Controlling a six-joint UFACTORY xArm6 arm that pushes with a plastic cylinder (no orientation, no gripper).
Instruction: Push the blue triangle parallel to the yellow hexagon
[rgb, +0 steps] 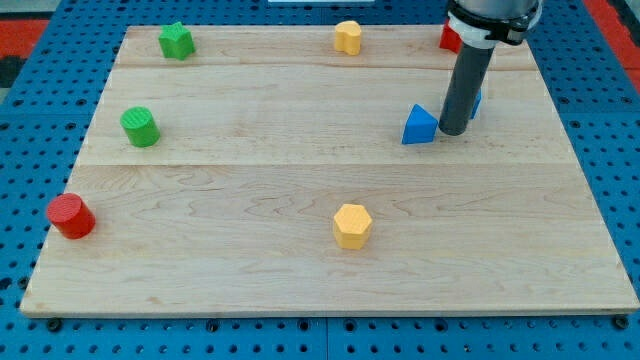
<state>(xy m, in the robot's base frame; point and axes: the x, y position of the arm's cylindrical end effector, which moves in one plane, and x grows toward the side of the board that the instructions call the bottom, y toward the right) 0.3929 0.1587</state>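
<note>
The blue triangle (419, 126) lies on the wooden board at the view's right of centre. My tip (452, 132) stands just to the triangle's right, close to or touching its right edge. The yellow hexagon (352, 225) lies lower on the board, near the bottom middle, to the left of and below the triangle. The rod hides part of another blue block (476, 101) behind it.
A second yellow block (347, 37) sits at the top middle. A red block (451, 39) is at the top right, partly hidden by the arm. A green star-like block (176, 41) and a green cylinder (140, 127) are at the left. A red cylinder (70, 216) sits at the lower left edge.
</note>
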